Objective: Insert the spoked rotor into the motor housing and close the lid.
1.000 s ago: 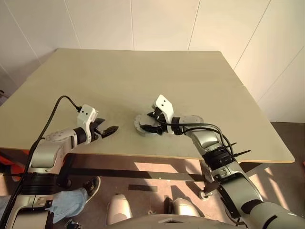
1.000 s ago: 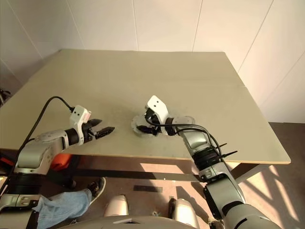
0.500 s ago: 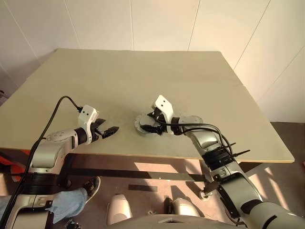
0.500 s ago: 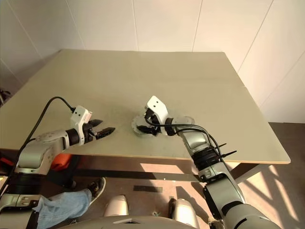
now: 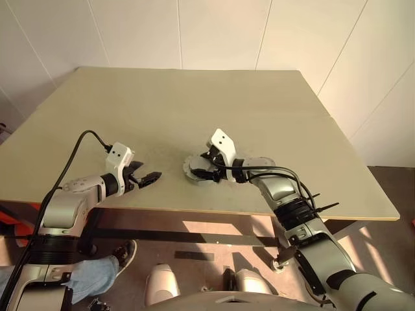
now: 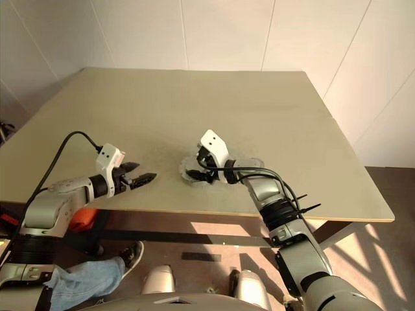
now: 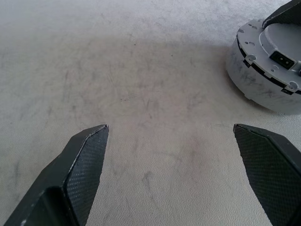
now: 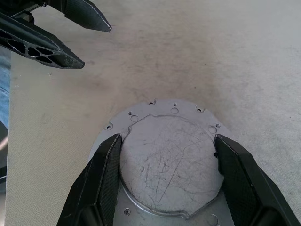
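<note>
The motor housing (image 5: 192, 170) is a round pale-grey can standing near the table's front edge, also seen in the left wrist view (image 7: 254, 80). The lid (image 8: 164, 162), a flat scratched grey disc with a holed rim, lies on top of it. My right gripper (image 5: 206, 173) reaches over it from the right. Its fingers (image 8: 106, 179) press against both sides of the lid's raised round centre. My left gripper (image 5: 150, 177) hovers open over bare table left of the housing, its fingers (image 7: 82, 165) spread wide and holding nothing. The spoked rotor is hidden.
The beige table (image 5: 194, 103) stretches far back and to both sides. Its front edge runs just below both grippers. A person's leg in jeans and a shoe (image 5: 123, 254) show under the table at the left.
</note>
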You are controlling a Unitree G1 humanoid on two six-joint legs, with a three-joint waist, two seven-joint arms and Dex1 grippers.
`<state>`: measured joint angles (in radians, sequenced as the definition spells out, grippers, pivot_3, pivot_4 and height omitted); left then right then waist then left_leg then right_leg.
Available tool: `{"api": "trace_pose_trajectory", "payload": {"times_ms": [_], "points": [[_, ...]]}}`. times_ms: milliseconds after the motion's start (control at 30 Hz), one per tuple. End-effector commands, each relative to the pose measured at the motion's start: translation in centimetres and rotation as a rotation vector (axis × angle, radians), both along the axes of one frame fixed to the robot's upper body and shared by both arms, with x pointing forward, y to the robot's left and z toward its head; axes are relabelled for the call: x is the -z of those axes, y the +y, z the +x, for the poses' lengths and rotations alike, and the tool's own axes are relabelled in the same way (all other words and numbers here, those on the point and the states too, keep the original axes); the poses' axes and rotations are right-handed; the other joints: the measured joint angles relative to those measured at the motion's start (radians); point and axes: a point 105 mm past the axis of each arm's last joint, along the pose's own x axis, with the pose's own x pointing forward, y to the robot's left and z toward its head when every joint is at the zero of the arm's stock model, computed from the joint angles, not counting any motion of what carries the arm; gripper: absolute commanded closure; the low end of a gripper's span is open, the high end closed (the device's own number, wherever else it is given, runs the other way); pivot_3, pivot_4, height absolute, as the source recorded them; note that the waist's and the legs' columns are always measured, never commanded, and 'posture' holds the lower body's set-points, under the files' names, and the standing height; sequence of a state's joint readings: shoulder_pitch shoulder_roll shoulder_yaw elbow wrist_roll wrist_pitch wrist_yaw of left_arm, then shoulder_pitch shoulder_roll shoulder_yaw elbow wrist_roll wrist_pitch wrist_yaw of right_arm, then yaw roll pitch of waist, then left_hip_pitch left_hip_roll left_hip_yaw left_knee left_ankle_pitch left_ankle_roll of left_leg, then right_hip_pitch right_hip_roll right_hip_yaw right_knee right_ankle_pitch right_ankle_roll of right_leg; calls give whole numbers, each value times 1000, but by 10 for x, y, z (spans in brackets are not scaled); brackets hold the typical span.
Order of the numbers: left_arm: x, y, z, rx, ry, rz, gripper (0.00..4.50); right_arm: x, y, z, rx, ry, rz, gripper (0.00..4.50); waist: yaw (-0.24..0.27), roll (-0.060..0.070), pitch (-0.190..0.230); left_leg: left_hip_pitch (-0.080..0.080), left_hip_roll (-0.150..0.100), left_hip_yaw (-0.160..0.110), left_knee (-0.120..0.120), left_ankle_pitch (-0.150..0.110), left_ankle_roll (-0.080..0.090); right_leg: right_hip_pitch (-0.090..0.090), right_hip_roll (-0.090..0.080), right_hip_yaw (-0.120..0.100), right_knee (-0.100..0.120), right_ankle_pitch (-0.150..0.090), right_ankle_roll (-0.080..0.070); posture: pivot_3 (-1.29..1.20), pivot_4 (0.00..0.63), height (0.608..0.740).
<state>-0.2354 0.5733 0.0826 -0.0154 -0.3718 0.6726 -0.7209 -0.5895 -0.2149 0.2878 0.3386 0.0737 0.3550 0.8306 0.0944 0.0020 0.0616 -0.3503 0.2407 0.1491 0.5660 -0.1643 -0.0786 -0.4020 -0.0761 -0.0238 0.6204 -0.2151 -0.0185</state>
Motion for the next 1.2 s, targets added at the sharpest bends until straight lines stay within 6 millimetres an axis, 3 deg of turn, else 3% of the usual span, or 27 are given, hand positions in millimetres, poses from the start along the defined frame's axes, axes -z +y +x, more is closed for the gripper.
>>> {"api": "trace_pose_trajectory", "payload": {"times_ms": [33, 433, 900, 1200], "points": [[-14, 0, 4, 17, -52, 13, 0, -3, -7, 2, 6, -16, -16, 1468, 1, 0, 0, 0, 0, 0, 0, 0, 0, 0, 0, 0, 0, 0, 0, 0, 0, 740], [-14, -2, 4, 24, -53, 14, 0, -11, -11, 10, 58, -26, 5, 1468, 2, 0, 0, 0, 0, 0, 0, 0, 0, 0, 0, 0, 0, 0, 0, 0, 0, 740], [-12, -3, 2, 25, -47, 11, 0, 2, -19, 8, 68, -26, -90, 1468, 3, 0, 0, 0, 0, 0, 0, 0, 0, 1, 0, 0, 0, -2, 4, 0, 0, 740], [-10, -4, 1, 20, -43, 8, 0, -24, -18, 6, 48, -87, -26, 1468, 5, 0, 0, -1, -1, 0, 0, 0, 0, 1, 0, 0, 0, -1, 1, 0, 0, 740]]}}
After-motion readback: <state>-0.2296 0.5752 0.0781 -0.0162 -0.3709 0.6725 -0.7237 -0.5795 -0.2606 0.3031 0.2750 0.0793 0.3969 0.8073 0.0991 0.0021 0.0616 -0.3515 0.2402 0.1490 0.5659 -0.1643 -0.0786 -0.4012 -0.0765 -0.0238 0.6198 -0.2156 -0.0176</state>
